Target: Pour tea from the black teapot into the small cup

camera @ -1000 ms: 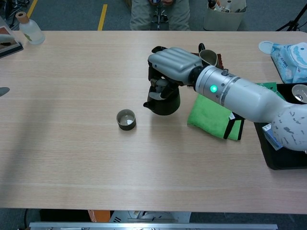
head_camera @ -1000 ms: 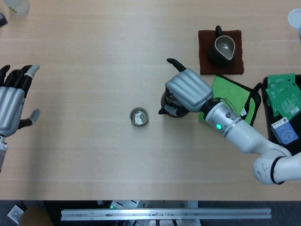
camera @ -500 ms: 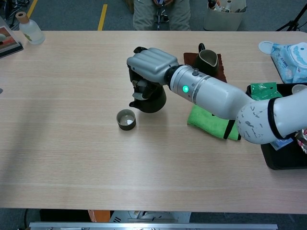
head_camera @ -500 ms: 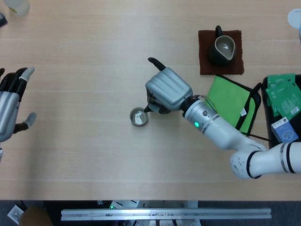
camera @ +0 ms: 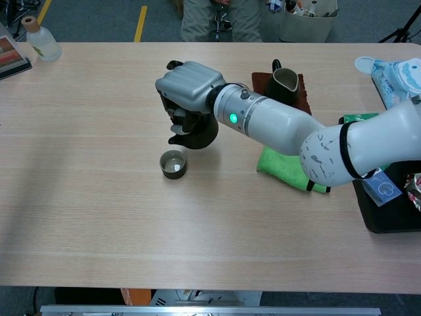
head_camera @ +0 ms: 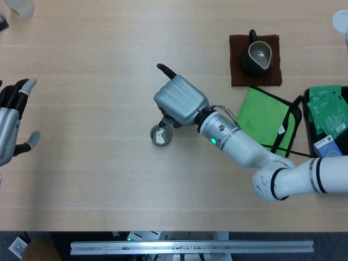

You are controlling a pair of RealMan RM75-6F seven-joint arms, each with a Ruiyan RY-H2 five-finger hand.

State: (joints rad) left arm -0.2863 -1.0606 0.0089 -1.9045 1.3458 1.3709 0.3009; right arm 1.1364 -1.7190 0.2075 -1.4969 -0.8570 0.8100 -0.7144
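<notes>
From the head view, the light wood desk (head_camera: 98,179) held a dark jug (head_camera: 256,56) on a brown mat (head_camera: 238,76) at about 1 o'clock. A green cloth (head_camera: 266,117) lay at 3 o'clock, next to a black tray (head_camera: 314,142) with green packets. The right hand (head_camera: 179,100) was near the middle of the desk. It hid almost all of the black teapot (head_camera: 164,122), and only a small dark bit showed under the hand. The small cup (head_camera: 161,135) stood on the desk at 7 o'clock from the right hand, just beside it. The left hand (head_camera: 12,119) was far off at 9 o'clock, with its fingers spread and nothing in it.

From the chest view, a bottle (camera: 38,39) stood at 10 o'clock, in the far corner of the desk (camera: 99,230). The dark jug (camera: 279,82) sat behind the right arm, and the green cloth (camera: 289,168) lay partly under that arm. The right hand (camera: 187,85) was wrapped around the top of the black teapot (camera: 197,131) and held it up above the desk. The teapot hung under the hand, with its spout pointing left. The small cup (camera: 173,164) stood at 7 o'clock from the teapot, close to the spout but not touching it. The left hand did not show here.
</notes>
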